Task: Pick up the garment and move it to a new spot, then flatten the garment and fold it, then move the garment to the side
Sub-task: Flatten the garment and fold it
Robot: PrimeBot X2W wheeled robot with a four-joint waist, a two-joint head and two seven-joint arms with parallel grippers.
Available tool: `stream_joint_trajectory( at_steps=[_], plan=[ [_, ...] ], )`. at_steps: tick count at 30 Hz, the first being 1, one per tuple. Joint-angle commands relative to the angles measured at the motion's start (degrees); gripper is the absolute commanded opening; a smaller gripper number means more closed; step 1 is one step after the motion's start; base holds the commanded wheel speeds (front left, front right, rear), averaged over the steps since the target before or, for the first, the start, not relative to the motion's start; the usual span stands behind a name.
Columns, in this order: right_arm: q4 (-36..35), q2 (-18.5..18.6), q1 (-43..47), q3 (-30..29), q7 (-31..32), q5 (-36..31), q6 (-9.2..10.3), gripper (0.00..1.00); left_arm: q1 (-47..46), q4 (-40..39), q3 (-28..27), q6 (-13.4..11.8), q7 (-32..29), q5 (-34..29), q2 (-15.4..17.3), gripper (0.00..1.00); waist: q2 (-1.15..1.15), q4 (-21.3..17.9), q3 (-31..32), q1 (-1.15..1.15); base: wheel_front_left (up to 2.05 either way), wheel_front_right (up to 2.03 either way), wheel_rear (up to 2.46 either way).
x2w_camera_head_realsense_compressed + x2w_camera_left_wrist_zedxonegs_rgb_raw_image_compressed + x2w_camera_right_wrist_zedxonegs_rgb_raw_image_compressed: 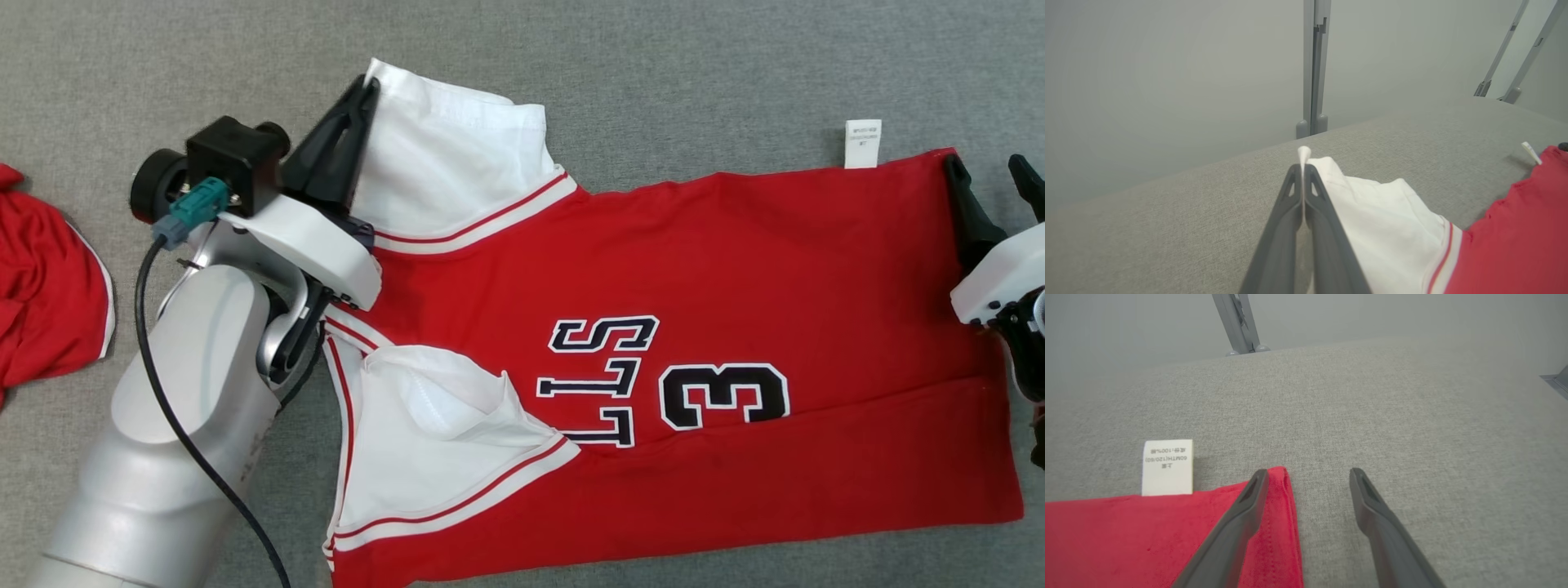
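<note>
Red jersey point(735, 269), white-sleeved, black "3" printed, is spread on grey fabric surface point(653, 73). Far sleeve corner is pinched by left gripper point(365, 88). Right gripper point(985, 163) is held spread over far hem corner, beside white care label point(863, 144).

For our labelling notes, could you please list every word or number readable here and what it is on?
"LLS": black letters, sideways, on the red jersey; further letters are hidden by a fold of the red cloth.
"3": beside those letters on the jersey.
"60MTH(120/60)": on the white tag at the jersey's edge, upside down.
"100%": same tag; its other characters are too small to read.
</note>
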State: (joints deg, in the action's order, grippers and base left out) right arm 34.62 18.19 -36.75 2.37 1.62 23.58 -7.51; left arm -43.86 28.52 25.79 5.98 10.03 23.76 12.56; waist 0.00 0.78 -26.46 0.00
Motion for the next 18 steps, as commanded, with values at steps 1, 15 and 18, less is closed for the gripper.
stream_joint_trajectory(
  at_steps=[1,15,18],
  plan=[
    [0.99,1.12,-0.97,0.71,0.17,0.34,0.04,1.00,0.46,-0.71,0.15,-0.41,-0.29,0.00,0.05,0.00,0.00,0.41,-0.42,0.00,0.00,0.00,0.00],
    [8.21,4.61,-6.19,11.02,-0.69,4.35,0.04,0.61,2.24,-5.01,0.73,-1.53,-2.04,0.75,0.79,0.00,0.00,1.48,-0.97,0.00,0.00,0.00,0.00],
    [8.88,4.99,-6.70,13.28,-1.63,5.43,0.04,0.00,2.42,-5.30,0.78,-1.75,-2.19,0.92,1.10,0.00,0.00,1.47,-0.71,0.00,0.00,0.00,0.00]
  ],
)
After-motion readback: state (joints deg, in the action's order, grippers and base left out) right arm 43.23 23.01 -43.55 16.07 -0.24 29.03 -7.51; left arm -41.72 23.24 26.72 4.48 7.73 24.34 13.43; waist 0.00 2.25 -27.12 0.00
